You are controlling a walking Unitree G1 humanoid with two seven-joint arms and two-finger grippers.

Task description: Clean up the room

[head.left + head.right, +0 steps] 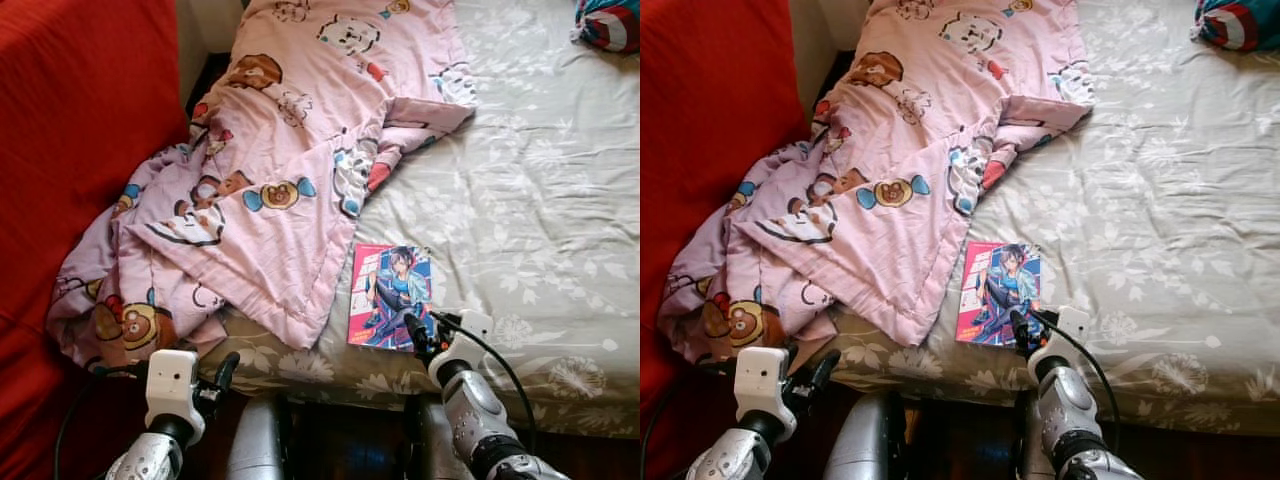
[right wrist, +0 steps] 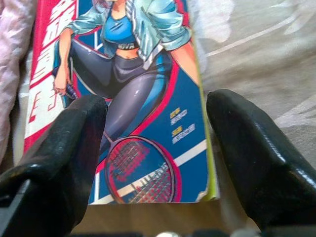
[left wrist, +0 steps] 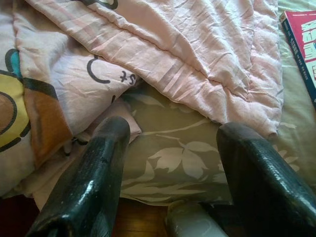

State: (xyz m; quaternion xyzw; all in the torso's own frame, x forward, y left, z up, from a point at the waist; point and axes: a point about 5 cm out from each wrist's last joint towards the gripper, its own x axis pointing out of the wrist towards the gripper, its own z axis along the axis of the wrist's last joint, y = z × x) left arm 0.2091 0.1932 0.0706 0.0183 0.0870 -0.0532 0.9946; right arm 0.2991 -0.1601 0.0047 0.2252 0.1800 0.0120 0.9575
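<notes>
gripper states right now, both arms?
Left gripper: open, empty, at the bed edge by the pink blanket.
Right gripper: open, fingers either side of the comic book's right edge, not gripping.

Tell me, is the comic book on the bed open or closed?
Closed. The comic book lies flat with its front cover up, most of the cover visible, on the bed sheet.

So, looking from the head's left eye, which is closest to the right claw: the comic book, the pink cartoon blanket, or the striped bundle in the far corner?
From the right gripper:
1. Comic book, right beneath its fingertips.
2. Pink cartoon blanket, to the left.
3. Striped bundle, far right corner of the bed.
</notes>
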